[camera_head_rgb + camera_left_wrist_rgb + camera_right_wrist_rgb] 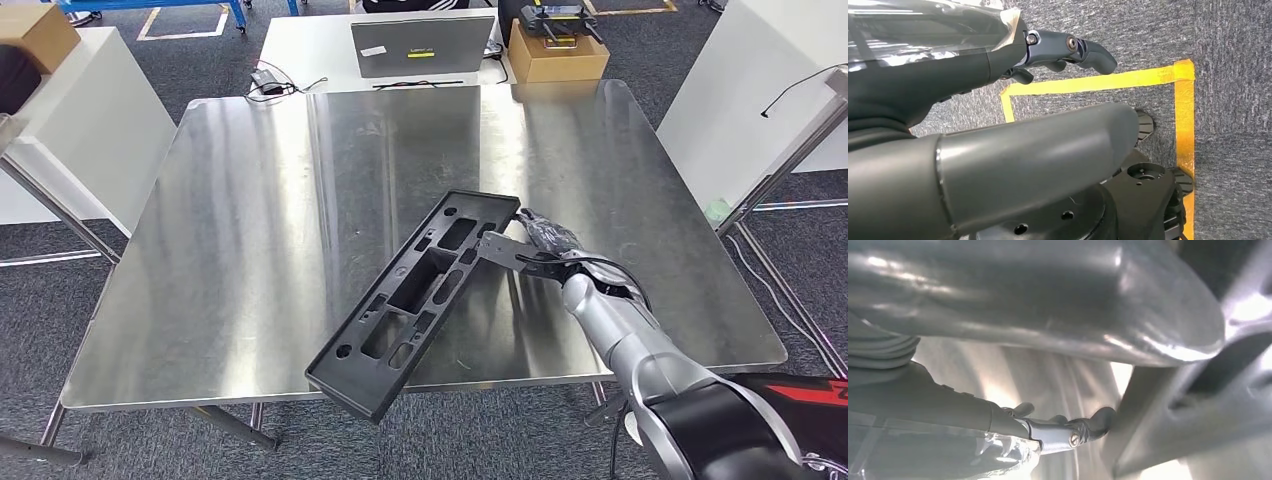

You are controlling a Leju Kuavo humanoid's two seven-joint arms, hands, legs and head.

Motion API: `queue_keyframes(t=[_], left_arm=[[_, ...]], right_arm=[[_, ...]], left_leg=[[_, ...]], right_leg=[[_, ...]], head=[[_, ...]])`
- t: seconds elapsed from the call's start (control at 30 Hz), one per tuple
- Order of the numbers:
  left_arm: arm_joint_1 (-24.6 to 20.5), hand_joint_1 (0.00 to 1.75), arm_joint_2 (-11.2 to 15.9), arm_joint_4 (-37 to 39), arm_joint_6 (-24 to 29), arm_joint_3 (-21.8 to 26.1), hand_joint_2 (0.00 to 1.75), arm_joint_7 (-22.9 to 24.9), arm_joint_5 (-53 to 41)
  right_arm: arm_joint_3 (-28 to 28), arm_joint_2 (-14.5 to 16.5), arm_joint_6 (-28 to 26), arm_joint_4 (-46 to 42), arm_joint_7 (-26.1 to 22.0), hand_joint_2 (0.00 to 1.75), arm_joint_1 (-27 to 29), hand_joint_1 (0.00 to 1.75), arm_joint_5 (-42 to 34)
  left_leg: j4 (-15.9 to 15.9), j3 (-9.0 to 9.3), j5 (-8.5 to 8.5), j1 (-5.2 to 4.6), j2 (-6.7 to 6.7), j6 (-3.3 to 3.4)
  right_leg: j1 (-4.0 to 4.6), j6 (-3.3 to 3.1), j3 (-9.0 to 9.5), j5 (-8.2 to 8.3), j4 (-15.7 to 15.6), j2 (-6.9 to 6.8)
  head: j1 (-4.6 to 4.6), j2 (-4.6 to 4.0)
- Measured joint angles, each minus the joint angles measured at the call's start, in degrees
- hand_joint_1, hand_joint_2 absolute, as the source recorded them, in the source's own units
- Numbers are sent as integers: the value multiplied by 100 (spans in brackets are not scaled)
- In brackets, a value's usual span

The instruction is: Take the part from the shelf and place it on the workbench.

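Note:
The part [420, 290] is a long black plastic frame with several cut-outs. It lies slantwise over the steel workbench [250, 220], its near end reaching out past the front edge. My right hand [535, 245] grips its far end from the right, above the bench's middle right. In the right wrist view the right hand [1013, 315] has its thumb above and its fingers [1088, 427] beneath the part [1198, 405]. Whether the part touches the bench I cannot tell. My left hand [963, 70] hangs over the carpet, its fingers apart and holding nothing.
Behind the workbench stands a white table [310, 45] with a grey laptop [422, 45], a cardboard box [557, 55] and cables. White cabinets [90, 130] flank the bench on both sides. Yellow tape [1183, 115] marks the carpet beside my feet.

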Motion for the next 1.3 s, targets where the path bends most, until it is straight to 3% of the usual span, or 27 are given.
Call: queue_keyframes(t=[0.1, 0.4, 0.8, 1.03, 1.13, 1.2, 1.3], left_arm=[[1, 0, -19, 0, 0, 11, 0, -7, 2], [-1, 0, -66, 0, 0, 56, 0, -17, -15], [-2, 0, -95, 0, 0, 61, 0, -17, -15], [-3, 0, -133, 0, 0, 87, 0, -17, -4], [-4, 0, -154, 0, 0, 107, 0, -16, 4], [-5, 0, -167, 0, 0, 116, 0, -16, 24], [-11, 0, -192, -1, 0, 127, 0, -20, 42]], right_arm=[[160, -39, -417, -437, 324, 0, 219, 0, 363], [664, -443, -902, -1980, 1506, 0, 836, 0, 1917], [826, -648, -909, -2704, 1632, 0, 1110, 0, 2166], [845, -662, -974, -3048, 2268, 0, 1343, 0, 3364], [836, -637, -974, -3111, 2327, 0, 1432, 0, 3669], [806, -595, -1125, -3150, 2221, 0, 1489, 0, 3670], [664, -494, -1942, -3347, 1697, 0, 1581, 0, 3246]], left_leg=[[0, 0, 0, 0, -1, 0], [0, -1, -3, 0, 0, -3], [0, 0, -3, 0, -1, -3], [-1, -1, -4, 0, 0, -3], [-1, -2, -4, 0, 0, -3], [-1, -2, -4, 0, 0, -3], [-1, -1, -4, 0, 0, -3]], right_leg=[[0, 0, -1, 0, 0, 0], [0, 0, -1, 0, -1, 0], [0, 0, -1, 0, -1, 0], [0, 0, -1, 0, -1, 0], [-1, 0, 0, 0, -1, 0], [-1, 0, 0, 0, -1, 0], [-1, 0, -1, 0, -1, 0]], head=[[0, 0], [0, 0], [0, 0], [0, 0], [0, 0], [0, 0], [0, 0]])
